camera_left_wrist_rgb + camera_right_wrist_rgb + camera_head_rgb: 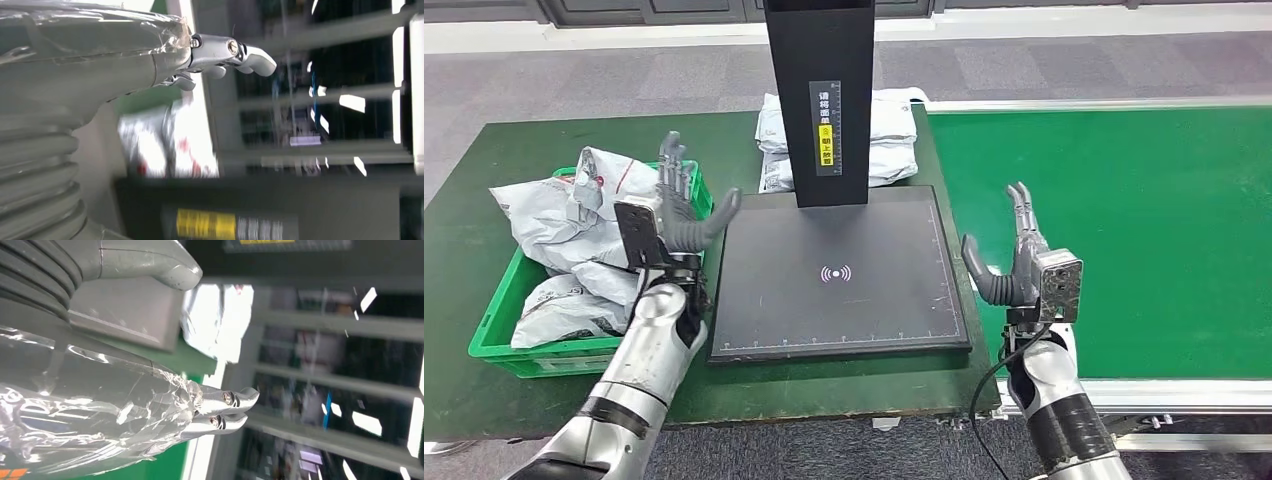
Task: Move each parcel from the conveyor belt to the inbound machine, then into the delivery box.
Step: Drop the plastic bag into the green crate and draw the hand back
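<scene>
Two grey parcels (879, 140) lie stacked behind the black post of the inbound machine (844, 275), whose flat scan plate is bare. Several more grey parcels (574, 225) fill the green delivery box (499, 345) at the left. My left hand (679, 205) is raised between the box and the plate, fingers spread, holding nothing. My right hand (1014, 255) hovers at the plate's right edge, beside the green conveyor belt (1124, 230), also open and empty. In the left wrist view my left hand (100, 60) reaches toward a blurred parcel (165, 142); in the right wrist view my right hand (150, 410) points past a parcel (217, 322).
The dark green table (514, 150) carries the box and the machine. The belt's metal frame (1144, 395) runs along its near side. Grey carpet lies beyond the table.
</scene>
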Robot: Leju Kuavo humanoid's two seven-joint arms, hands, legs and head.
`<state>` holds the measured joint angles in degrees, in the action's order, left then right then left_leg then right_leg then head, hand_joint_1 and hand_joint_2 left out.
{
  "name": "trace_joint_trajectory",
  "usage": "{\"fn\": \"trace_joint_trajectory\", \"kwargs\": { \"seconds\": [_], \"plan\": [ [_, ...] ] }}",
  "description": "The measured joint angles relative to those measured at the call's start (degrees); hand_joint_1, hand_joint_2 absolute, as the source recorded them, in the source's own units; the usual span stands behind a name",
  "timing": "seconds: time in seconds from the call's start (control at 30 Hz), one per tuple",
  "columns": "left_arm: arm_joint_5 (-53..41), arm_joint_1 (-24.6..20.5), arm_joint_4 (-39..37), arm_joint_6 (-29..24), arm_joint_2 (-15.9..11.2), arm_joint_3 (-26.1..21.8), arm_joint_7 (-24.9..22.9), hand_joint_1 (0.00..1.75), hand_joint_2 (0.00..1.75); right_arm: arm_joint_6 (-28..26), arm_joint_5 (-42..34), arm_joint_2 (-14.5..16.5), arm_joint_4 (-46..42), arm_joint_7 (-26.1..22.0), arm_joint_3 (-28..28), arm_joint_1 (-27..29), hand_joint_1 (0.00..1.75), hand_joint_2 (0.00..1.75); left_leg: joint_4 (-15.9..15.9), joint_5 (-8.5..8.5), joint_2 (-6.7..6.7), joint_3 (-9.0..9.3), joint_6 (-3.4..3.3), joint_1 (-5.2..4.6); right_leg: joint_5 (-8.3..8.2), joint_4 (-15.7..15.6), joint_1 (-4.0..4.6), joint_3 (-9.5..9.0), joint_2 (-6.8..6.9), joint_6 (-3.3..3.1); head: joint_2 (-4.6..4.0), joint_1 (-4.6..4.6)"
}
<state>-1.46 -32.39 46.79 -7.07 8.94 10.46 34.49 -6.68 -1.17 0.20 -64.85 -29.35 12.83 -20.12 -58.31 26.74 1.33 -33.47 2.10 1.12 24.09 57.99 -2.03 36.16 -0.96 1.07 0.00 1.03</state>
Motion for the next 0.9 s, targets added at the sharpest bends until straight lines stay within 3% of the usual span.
{"fn": "trace_joint_trajectory", "kwargs": {
  "seconds": [0.17, 0.37, 0.5, 0.73, 0.9],
  "plan": [
    [1.9, 2.1, -3.6, -2.7, 3.2, 6.2, 5.0, 0.0, 1.75, -4.0, -0.9, 1.1, 0.6, -1.7, 2.4, -0.7, 0.0, 1.75, 0.0, 0.04, -0.02, -0.05, -0.05, 0.0, 0.02, 0.0, -0.01, 0.02, -0.02, 0.01, 0.0, -0.01],
    [4.6, 5.3, -4.1, -1.1, 4.1, 9.7, 2.8, 0.0, 1.75, -9.1, 0.8, 2.9, 0.8, -1.9, 4.6, -0.9, 0.0, 1.75, 0.0, 0.04, -0.04, -0.04, -0.06, 0.0, 0.03, 0.0, 0.0, 0.02, -0.02, 0.02, 0.0, 0.0],
    [1.6, 8.8, -2.5, -3.1, 3.7, 12.3, 0.3, 0.0, 1.75, -12.3, 0.7, 3.8, -0.1, -0.5, 6.6, -0.1, 0.0, 1.75, 0.0, 0.05, -0.04, -0.07, -0.06, 0.02, 0.05, 0.0, 0.02, 0.04, -0.02, 0.02, 0.0, -0.01],
    [-2.4, 10.2, -0.6, -9.7, 1.7, 13.9, 2.4, 0.0, 1.75, -9.1, -2.5, 4.2, 1.4, -1.8, 10.5, -1.0, 0.0, 1.75, 0.0, 0.03, -0.03, -0.08, -0.05, 0.02, 0.04, 0.0, 0.02, 0.05, 0.01, 0.02, 0.0, -0.01],
    [-1.8, 7.1, -1.9, -13.5, 1.8, 13.9, 4.3, 0.0, 1.75, -4.5, -3.5, 5.1, 5.9, -3.1, 12.4, -5.1, 0.0, 1.75, 0.0, -0.07, 0.0, -0.08, -0.05, 0.02, -0.01, 0.0, 0.02, 0.04, 0.03, 0.02, 0.0, -0.01]
  ]
}}
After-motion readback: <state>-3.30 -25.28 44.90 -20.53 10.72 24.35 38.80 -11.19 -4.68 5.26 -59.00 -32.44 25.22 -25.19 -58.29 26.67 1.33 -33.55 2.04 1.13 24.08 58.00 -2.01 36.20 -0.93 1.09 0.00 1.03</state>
